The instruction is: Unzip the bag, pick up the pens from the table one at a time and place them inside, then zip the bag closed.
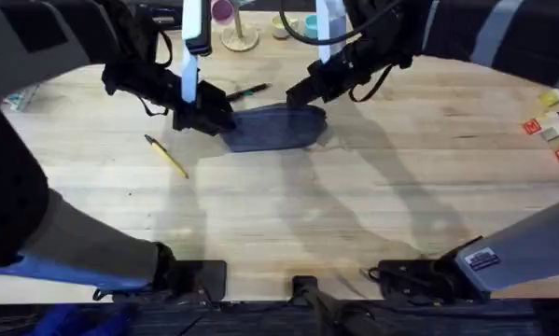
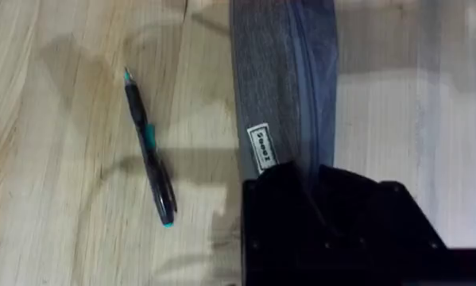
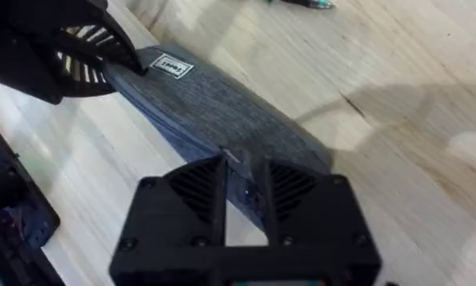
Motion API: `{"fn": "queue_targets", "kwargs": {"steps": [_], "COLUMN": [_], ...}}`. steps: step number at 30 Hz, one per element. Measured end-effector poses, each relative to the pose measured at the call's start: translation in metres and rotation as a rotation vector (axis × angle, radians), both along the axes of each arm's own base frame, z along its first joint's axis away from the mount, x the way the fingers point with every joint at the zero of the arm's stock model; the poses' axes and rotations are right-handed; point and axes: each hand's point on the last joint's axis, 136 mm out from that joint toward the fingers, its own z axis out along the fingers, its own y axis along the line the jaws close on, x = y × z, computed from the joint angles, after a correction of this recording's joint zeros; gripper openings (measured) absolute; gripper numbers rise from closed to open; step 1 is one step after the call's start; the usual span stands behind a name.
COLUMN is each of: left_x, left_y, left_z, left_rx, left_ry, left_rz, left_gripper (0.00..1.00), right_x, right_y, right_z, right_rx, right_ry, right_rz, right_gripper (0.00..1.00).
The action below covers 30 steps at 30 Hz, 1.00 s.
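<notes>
The grey-blue bag (image 1: 277,127) lies on the table (image 1: 354,215) at the back middle, its zipper (image 2: 307,79) running lengthwise. My left gripper (image 1: 204,119) is shut on the bag's left end, next to the white label (image 2: 261,148). My right gripper (image 1: 300,93) is at the bag's right end, with its fingers (image 3: 210,187) still partly open. A black pen with green ends (image 1: 246,91) (image 2: 150,151) lies just behind the bag. Left of the bag and nearer me lies a yellow pen (image 1: 167,156).
A wooden stand (image 1: 239,35) and a teal cup (image 1: 312,23) sit at the table's far edge. Coloured cards (image 1: 554,131) lie at the far right. A black object (image 3: 11,210) rests close to the bag. Bare wood stretches across the table's near half.
</notes>
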Motion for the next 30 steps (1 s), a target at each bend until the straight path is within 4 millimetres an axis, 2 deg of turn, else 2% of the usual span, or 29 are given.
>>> {"fn": "queue_targets", "kwargs": {"steps": [5,19,30], "left_x": [0.000,0.000,-0.001], "left_y": [0.000,0.000,0.001], "left_z": [0.000,0.000,-0.001], "left_rx": [-0.001,-0.001,0.005], "left_ry": [0.000,0.000,0.006], "left_rz": [0.000,0.000,0.002], "left_gripper": [0.044,0.044,0.044], "right_x": [0.000,0.000,-0.004], "right_y": [0.001,0.001,0.009], "right_z": [0.000,0.001,0.011], "right_rx": [0.001,0.001,0.005], "right_ry": [-0.002,-0.004,-0.053], "right_rz": [0.003,0.006,0.070], "right_gripper": [0.043,0.031,0.031]}}
